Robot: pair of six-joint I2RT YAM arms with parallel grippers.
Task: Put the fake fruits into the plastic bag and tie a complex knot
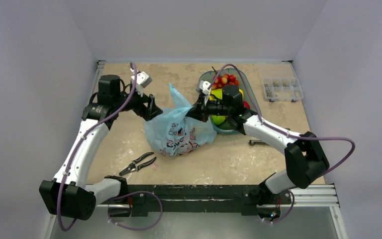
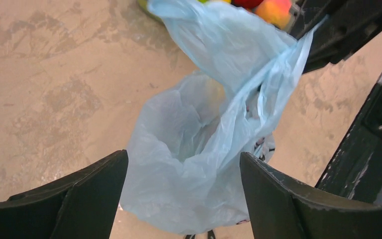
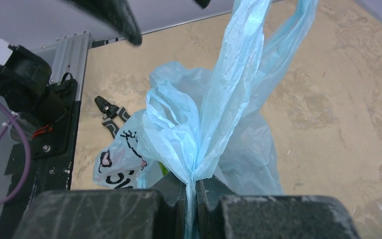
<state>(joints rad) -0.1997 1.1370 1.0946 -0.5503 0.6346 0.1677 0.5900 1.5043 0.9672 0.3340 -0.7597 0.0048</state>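
The light-blue plastic bag with cartoon print sits mid-table, one handle loop sticking up. My right gripper is shut on a bunched strip of the bag, which rises in a twisted band. My left gripper is open, its fingers either side of the bag without pinching it. In the top view it hovers at the bag's left and the right gripper at its upper right. Fake fruits lie in the teal dish; a green one peeks from the bag. A knot is not in view.
Pliers lie on the table in front of the bag. The teal dish stands at the back, behind the right arm. A clear parts box sits at the back right, and a small hex key lies to the right.
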